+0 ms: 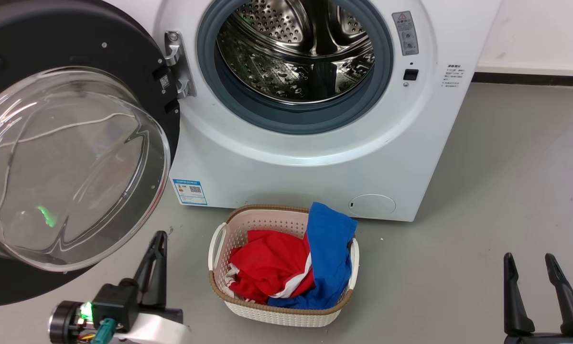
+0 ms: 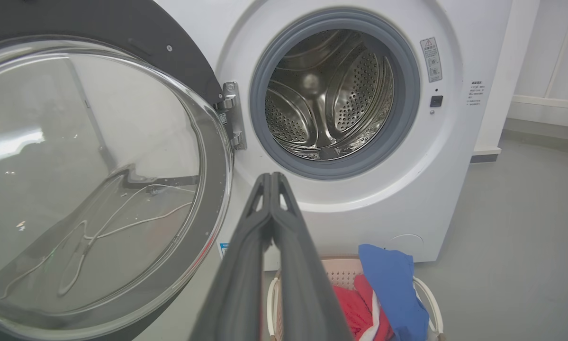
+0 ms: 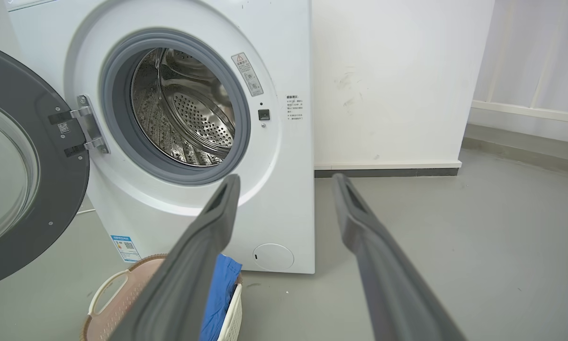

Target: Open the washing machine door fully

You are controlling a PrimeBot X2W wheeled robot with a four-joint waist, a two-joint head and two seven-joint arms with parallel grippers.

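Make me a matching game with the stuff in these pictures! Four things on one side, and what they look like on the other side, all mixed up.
Things:
1. washing machine door
2. left pincer
3. right pincer
4. basket

Looks:
A. open, tips far apart
B. cream with a brown rim
C. round, black, swung out to the side
D. shut tight

Pairs: 1-C, 2-D, 3-A, 4-B

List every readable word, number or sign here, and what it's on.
No text reads clearly.
Warning sticker, washing machine front: triangle sign; words too small.
Printed lines, front's right edge: too small.
Blue label, front's lower left: QR code; text blurred.
Sticker, washing machine door: QR code, no legible words.
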